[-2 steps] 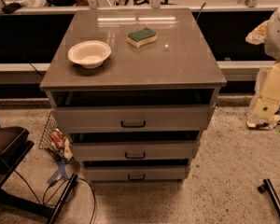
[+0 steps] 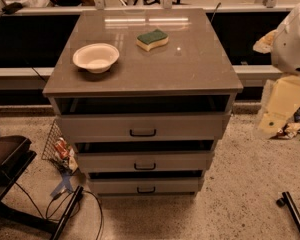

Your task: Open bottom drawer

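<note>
Nothing has hold of the bottom drawer (image 2: 145,185) yet, so I'd say the job is at its start: the reach is not yet made. That drawer is the lowest and smallest-looking of three grey fronts on the cabinet (image 2: 140,79), down near the floor (image 2: 240,184), with a small black handle (image 2: 146,189) in the middle of it. A dark band shows above its front. It looks shut or close to it, and I see none of its inside.

The white arm (image 2: 292,34) is up at the right edge, well apart from the cabinet. Low in the near right corner a dark bar lies over the floor, but the claw is the pale end of the arm. It touches nothing and carries nothing I can make out. It is released, not clenched.

The next move, as I judge it, calls for the claw to travel left and down to the lowest handle, not the middle (image 2: 145,166) or top (image 2: 143,132) one above. It must then close around that bar and pull straight toward the near side. The handle sits low and the bar is slim, so the aim needs care.

On the top, a bowl (image 2: 95,57) and a sponge (image 2: 152,39) sit out of the way.
</note>
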Robot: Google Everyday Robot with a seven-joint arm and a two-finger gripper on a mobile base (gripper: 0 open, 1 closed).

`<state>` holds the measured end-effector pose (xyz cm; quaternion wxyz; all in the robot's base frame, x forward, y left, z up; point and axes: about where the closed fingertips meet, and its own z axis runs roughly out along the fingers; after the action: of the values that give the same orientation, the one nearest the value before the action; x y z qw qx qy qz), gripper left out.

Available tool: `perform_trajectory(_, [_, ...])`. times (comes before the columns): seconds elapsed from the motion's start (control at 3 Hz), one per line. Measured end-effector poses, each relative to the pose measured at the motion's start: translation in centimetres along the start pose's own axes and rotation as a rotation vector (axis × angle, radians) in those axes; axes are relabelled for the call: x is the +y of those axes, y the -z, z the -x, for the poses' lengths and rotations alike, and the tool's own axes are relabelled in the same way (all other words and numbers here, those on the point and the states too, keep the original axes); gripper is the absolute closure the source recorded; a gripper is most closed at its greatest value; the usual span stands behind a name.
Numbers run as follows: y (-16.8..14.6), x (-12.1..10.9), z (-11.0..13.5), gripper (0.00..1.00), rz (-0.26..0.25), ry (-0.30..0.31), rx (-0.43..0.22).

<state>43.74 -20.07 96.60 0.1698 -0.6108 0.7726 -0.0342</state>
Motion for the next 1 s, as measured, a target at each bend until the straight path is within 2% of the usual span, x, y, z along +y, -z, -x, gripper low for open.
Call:
perform_trajectory(0.33, [-3.7, 2.2, 0.3, 0.0, -0.019, 0.001, -0.019])
perform_trajectory(0.67, [-10.4, 6.4, -0.5, 0.0, -0.034, 0.017, -0.04])
perform_trajectory(1.0, [-17.3, 9.1, -2.3, 0.0, -0.031, 0.029, -0.004])
